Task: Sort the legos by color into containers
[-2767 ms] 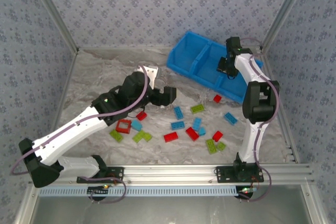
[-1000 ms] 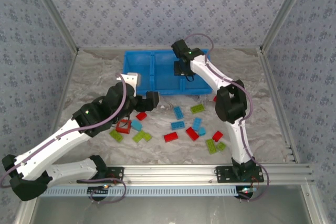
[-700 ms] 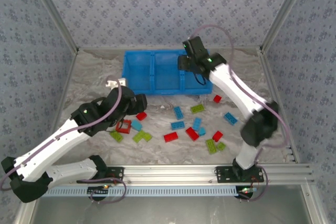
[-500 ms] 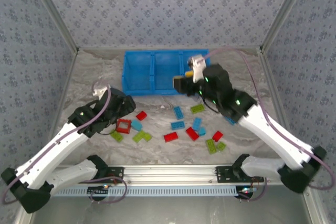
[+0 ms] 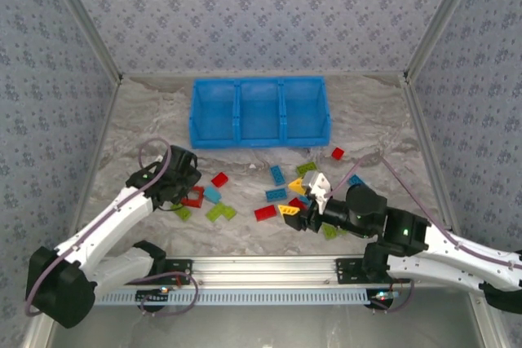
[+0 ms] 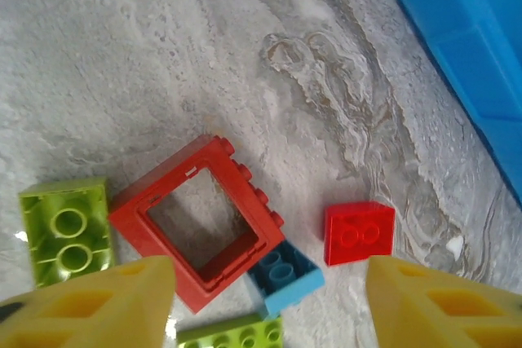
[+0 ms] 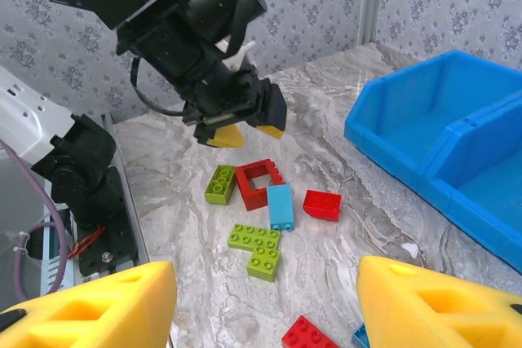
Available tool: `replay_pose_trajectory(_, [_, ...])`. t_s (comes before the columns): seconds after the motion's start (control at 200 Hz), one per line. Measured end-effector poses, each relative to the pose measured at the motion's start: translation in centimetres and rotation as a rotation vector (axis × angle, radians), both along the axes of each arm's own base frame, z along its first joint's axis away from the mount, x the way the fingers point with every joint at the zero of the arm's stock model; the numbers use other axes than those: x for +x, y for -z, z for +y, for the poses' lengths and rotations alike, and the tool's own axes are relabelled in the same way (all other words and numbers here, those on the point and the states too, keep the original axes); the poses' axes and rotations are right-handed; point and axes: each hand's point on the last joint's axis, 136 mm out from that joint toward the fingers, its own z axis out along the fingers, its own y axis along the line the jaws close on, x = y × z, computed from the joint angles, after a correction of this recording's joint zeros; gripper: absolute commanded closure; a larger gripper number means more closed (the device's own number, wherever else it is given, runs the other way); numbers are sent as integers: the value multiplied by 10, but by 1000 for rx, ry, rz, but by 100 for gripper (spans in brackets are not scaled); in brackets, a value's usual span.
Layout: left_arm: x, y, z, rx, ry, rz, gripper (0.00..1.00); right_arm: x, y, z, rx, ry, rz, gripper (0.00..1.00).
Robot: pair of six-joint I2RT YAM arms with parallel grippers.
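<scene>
**Both grippers open over the loose legos**

From above, we see the bin (image 5: 259,112) at the far side of the table (image 5: 147,120). Its long axis runs left to right, with the three compartments side by side and open upward. The legos (image 5: 276,195) lie scattered nearer the arms, some close to the bin. The left arm reaches in from the near left with its elbow bent, and the left gripper (image 5: 176,178) points down above the red frame (image 5: 193,196). The right arm lies low along the near edge. The right gripper (image 5: 292,199) points left into the legos, jaws spread, holding nothing.

At the left wrist, we see the yellow fingers (image 6: 90,299) far apart and empty. Between them the frame sits skewed, studs along its upper-right side, touching a light blue brick (image 6: 285,275). A lime brick (image 6: 65,230) is just beside the frame, and a red square (image 6: 359,234) is near.

At the right wrist, we see the jaws wide and empty, the left gripper hanging above the frame, and the bin on the right
</scene>
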Motion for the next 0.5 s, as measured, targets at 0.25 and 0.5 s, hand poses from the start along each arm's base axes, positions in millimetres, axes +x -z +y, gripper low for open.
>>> replay_pose_trajectory(0.25, [9,29,-4,-24,-92,56,42,1,18,14,-70,13,-12,38])
replay_pose_trajectory(0.5, [17,40,-8,-46,-144,67,64,7,27,17,-107,41,-14,39])
